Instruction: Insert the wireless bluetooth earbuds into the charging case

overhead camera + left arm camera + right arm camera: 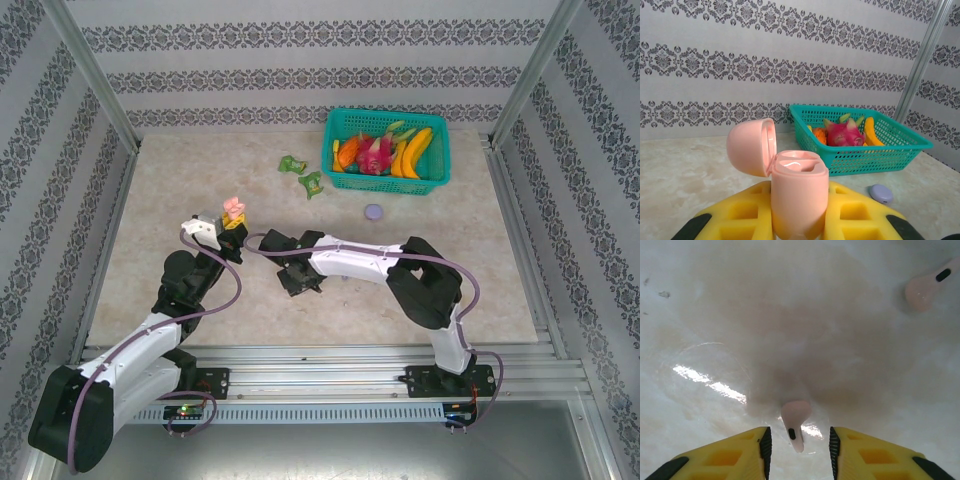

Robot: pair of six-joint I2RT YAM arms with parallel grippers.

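1. Two pale pink earbuds lie on the tabletop [715, 315] under the right wrist. One earbud [795, 419] sits between the fingers of the right gripper [799, 442], and the other [927, 284] lies well apart from it.
2. The right gripper's jaws stand apart, with a gap on each side of the near earbud; nothing is gripped yet.
3. The near earbud's long axis runs along that gap, stem toward the wrist and bud head away. The jaws would therefore meet across its narrow width.
4. The left gripper [799, 222] is clamped on the pink charging case [799, 192]. The case is upright with its lid swung open, and it sits well left of the teal basket [440, 150], nearer the arms.
5. From above, the right gripper [297, 280] hangs low, near-left of the basket. The right arm looks much the nearer to both loose earbuds.
6. A purple case [374, 212] lies just in front of the basket, and green wrappers [312, 183] lie to its left.
7. No brand, label or writing can be read; each earbud stem carries only a small dark oval.
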